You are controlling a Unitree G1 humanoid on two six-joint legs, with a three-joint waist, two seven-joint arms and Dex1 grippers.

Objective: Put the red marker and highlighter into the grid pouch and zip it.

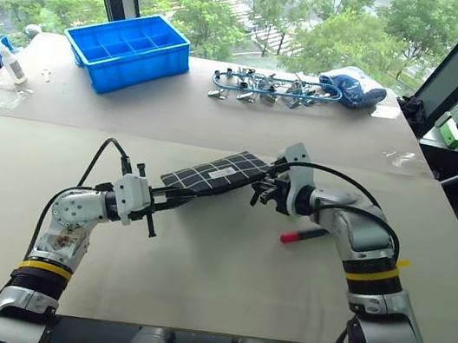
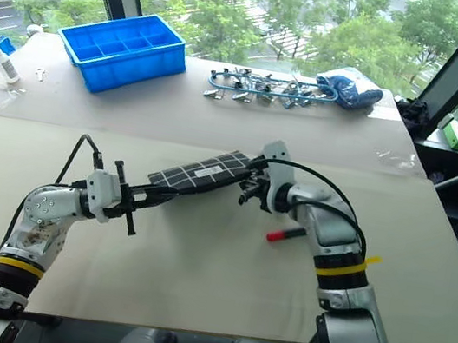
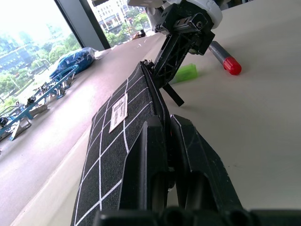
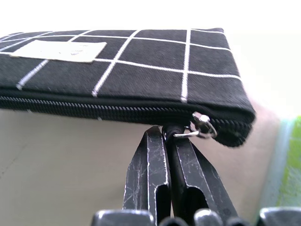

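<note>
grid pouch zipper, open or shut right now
Shut: on the black fabric grid pouch with white lines, the zipper teeth meet along the visible edge, the slider sits at its end, and the right gripper pinches the pull strap.

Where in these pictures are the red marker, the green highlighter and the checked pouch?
red marker (image 1: 299, 234), left eye view, on its red cap end.
highlighter (image 3: 184, 73), left wrist view, on its green body.
grid pouch (image 4: 141, 70), right wrist view, on its fabric side.

A blue compartment bin (image 1: 128, 51), metal clips (image 1: 256, 85) and a blue cloth bundle (image 1: 355, 86) (all far beyond the jaws) lie on the table (image 1: 212, 274).
</note>
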